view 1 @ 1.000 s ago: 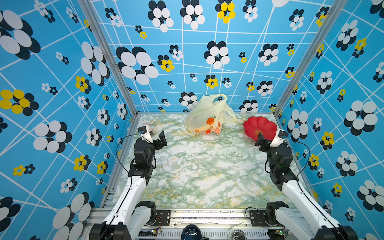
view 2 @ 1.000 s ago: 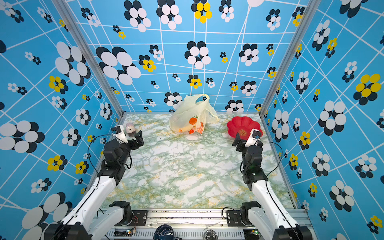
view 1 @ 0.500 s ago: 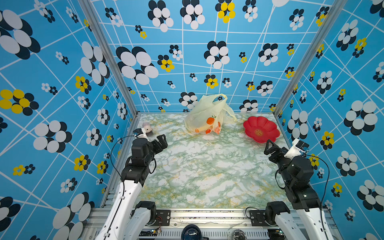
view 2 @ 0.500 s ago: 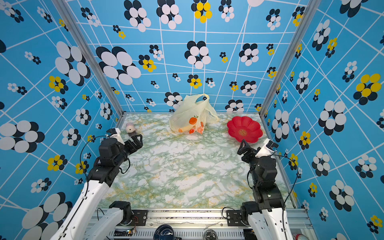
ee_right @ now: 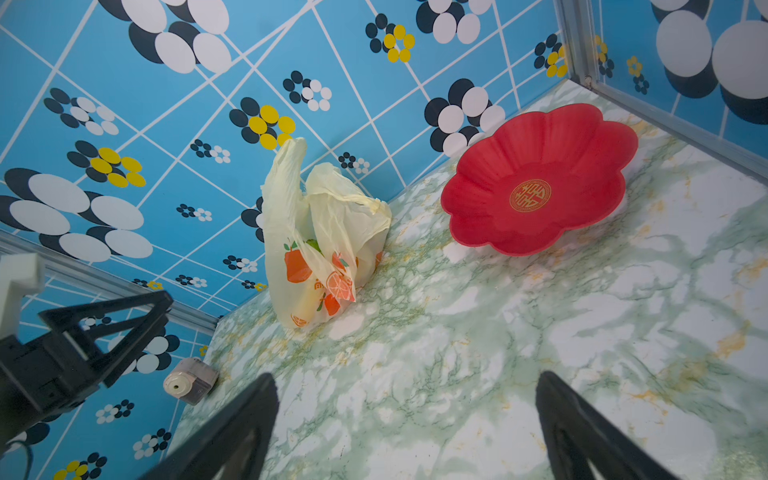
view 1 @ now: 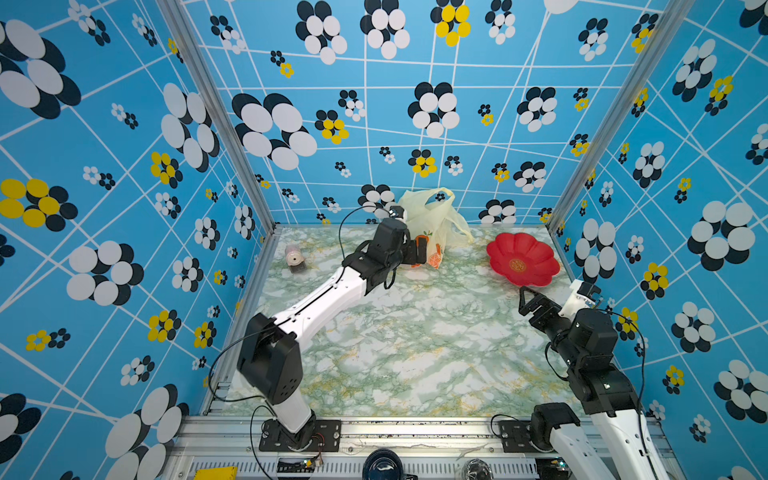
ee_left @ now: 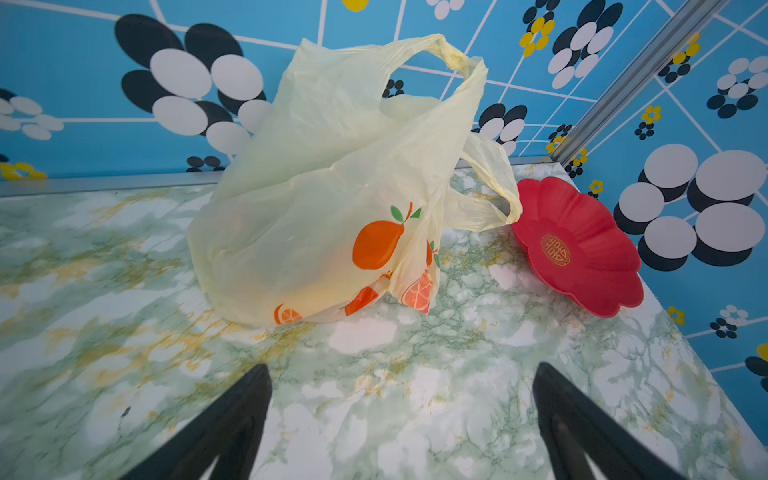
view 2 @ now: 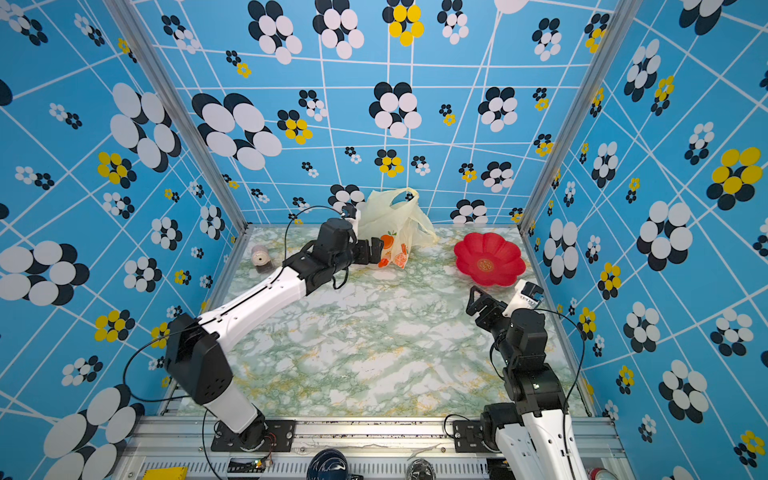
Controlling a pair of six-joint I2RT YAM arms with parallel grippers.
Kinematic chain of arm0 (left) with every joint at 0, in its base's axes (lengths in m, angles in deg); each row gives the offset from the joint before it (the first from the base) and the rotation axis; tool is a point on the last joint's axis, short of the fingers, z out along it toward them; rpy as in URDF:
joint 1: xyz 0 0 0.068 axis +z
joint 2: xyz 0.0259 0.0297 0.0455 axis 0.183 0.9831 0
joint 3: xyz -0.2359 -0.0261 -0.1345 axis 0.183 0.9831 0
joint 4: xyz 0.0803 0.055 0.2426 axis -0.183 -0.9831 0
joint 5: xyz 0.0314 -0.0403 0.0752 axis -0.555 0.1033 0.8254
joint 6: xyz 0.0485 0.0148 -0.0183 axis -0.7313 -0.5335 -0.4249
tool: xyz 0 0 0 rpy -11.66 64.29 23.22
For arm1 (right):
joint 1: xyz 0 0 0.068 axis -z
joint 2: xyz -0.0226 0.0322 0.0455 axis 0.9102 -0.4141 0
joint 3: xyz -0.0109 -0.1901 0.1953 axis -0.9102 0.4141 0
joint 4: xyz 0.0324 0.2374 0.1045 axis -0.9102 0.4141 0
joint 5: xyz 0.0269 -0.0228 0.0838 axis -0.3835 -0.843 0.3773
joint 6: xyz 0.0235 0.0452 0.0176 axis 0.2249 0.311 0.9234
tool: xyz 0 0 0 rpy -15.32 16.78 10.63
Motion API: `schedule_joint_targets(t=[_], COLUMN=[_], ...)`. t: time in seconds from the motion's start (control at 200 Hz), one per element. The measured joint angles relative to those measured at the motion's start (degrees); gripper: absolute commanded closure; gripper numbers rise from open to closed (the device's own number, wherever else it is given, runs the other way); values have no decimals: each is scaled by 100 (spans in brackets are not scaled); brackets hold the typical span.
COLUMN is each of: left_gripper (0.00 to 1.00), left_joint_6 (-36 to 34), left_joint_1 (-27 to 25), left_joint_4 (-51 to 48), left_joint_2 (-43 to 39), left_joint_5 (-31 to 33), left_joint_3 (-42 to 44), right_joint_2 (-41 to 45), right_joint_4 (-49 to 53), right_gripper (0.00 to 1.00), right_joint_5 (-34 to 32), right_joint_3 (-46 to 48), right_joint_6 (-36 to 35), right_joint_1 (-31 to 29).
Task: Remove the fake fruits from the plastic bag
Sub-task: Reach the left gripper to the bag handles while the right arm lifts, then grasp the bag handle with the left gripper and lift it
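Note:
The plastic bag (view 1: pixel 432 218) (view 2: pixel 395 220) stands crumpled at the back middle of the marble table, pale yellow with printed oranges and one handle loop up. The fake fruits are hidden inside it; the left wrist view shows only dim yellowish shapes through the plastic bag (ee_left: pixel 332 187). My left gripper (view 1: pixel 419 251) (view 2: pixel 374 251) is open, right at the bag's left lower side, with bare table between its fingers in its wrist view (ee_left: pixel 401 370). My right gripper (view 1: pixel 525 297) (view 2: pixel 473 297) hangs open and empty near the right wall (ee_right: pixel 407 378), well short of the bag (ee_right: pixel 320 232).
A red flower-shaped plate (view 1: pixel 521 259) (view 2: pixel 488 259) (ee_left: pixel 582 249) (ee_right: pixel 540 183) lies empty at the back right, just right of the bag's handle. A small pinkish-grey cylinder (view 1: pixel 294 258) (view 2: pixel 261 258) (ee_right: pixel 191 380) lies by the left wall. Patterned blue walls close three sides.
My left arm has stretched forward from the left wall to the bag. My right arm drew back from the plate's edge to the near right. Both grippers stayed open.

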Motion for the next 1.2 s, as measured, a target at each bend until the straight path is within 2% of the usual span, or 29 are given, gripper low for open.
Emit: schedule_joint_targets(t=[0.23,0.475,0.535,0.62,0.74,0.765,0.825,0.92,1.05,1.205], left_gripper=[1,1,10,29,55,65,81,100,100,100], left_joint_6=[-647,-1353,-1482,-1580,-1744,-1716,-1631,-1506,-1169,-721], left_joint_1=[-247,-457,-485,-503,-496,-490,-468,-439,-372,-219], left_joint_4=[-186,-570,-632,-658,-765,-767,-763,-874,-1119,-1104], left_joint_2=[2039,4113,4507,4754,4791,4791,4787,4743,4417,3250], left_joint_5=[597,2131,2376,2614,2782,2809,2815,2771,2647,2323], left_joint_3=[-2122,-4476,-4920,-5108,-5139,-5167,-5200,-5209,-4909,-3611], right_joint_2=[37,304,369,448,466,463,461,450,280,-66], right_joint_4=[157,525,645,861,1246,1338,1510,1648,1635,1598], right_gripper=[2,4,4,4,5,5,5,5,5,6], right_joint_5=[153,260,258,254,221,201,162,131,155,262], right_joint_3=[70,107,107,107,107,107,107,107,107,107], right_joint_6=[61,144,155,205,310,326,345,396,448,474], right_joint_1=[0,-4,-4,-4,-4,-4,-4,-4,-4,-4])
